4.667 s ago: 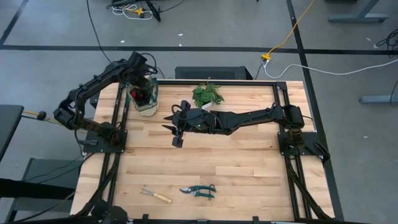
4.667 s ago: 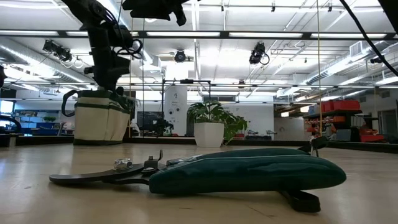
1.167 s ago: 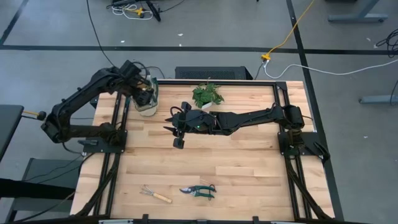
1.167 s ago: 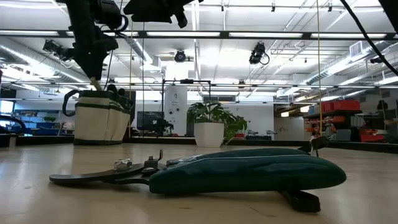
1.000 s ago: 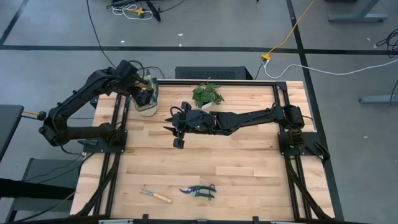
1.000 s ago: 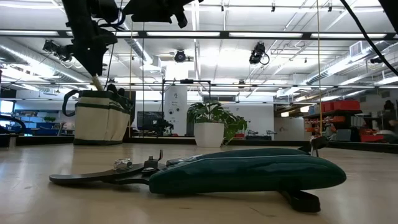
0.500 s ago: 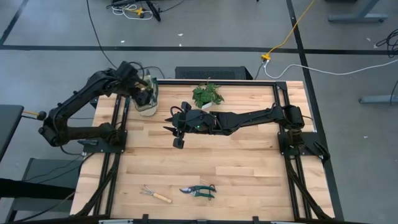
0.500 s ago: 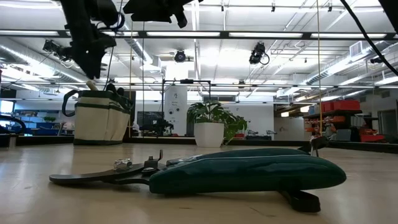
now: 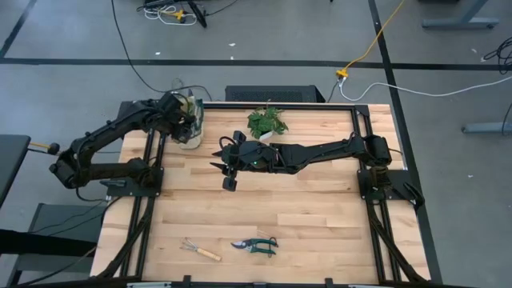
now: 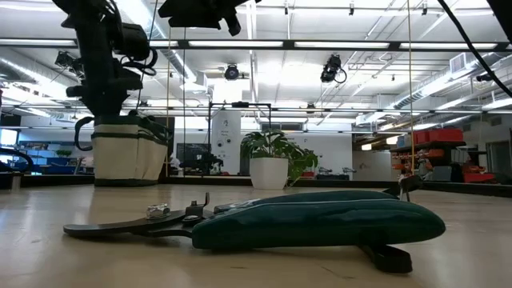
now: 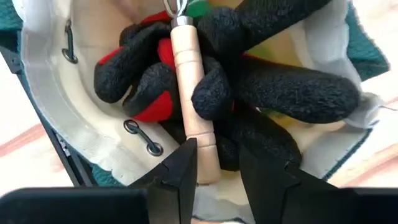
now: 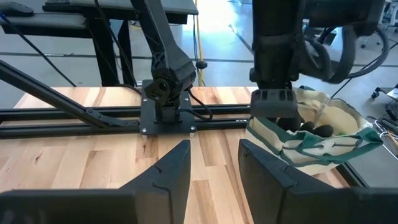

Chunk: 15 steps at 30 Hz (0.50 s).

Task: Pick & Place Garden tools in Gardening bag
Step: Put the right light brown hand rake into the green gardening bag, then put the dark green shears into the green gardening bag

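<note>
From the high view, my left claw (image 9: 186, 122) is down over the small round beige canvas gardening bag (image 9: 192, 132) at the far left corner of the light wooden tabletop (image 9: 320, 208). My right arm reaches across the middle, its claw (image 9: 227, 164) hanging in the air near the leafy potted plant in a white pot (image 9: 266, 122). Two tools lie near the front edge, well apart from the bag: a small wooden-handled hand rake (image 9: 199, 250) and, just beside it, the teal-handled pruning shears (image 9: 256, 244).

In the low view the shears (image 10: 264, 222) fill the foreground, lying flat, with the bag (image 10: 126, 157) far behind and the left arm coming straight down into it.

The left wrist view explains that posture: the fingers (image 11: 181, 171) are part open around the end of a pale wooden tool handle (image 11: 190, 99), which lies inside the bag's opening on top of black-and-red gloves (image 11: 249, 93) (I judge I am lowering it in end-on so it slips past them).

The right wrist view shows my right claw (image 12: 214, 165) released and holding nothing, waiting and looking toward the bag (image 12: 311, 140).
</note>
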Motion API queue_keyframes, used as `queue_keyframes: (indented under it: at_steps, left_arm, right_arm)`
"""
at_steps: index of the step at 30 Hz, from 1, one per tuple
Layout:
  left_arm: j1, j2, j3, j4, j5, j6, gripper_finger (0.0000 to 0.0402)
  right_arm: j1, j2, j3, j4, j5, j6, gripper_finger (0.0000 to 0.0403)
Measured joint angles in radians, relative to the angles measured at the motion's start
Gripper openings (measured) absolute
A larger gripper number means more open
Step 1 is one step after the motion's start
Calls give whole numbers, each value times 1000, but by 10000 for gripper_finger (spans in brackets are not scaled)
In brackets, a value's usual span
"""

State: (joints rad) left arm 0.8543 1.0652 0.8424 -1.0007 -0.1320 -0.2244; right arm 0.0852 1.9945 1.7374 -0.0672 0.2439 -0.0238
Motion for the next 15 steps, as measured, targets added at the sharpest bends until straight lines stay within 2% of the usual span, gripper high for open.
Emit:
queue_keyframes:
  at_steps: [8, 15]
  left_arm:
    - [-1, -7, 90, -23, 77, 1, 122]
    - [-1, -19, 164, -110, 52, 6, 122]
  right_arm:
    - [0, 0, 0, -2, 2, 7, 135]
    - [0, 0, 0, -13, -1, 17, 135]
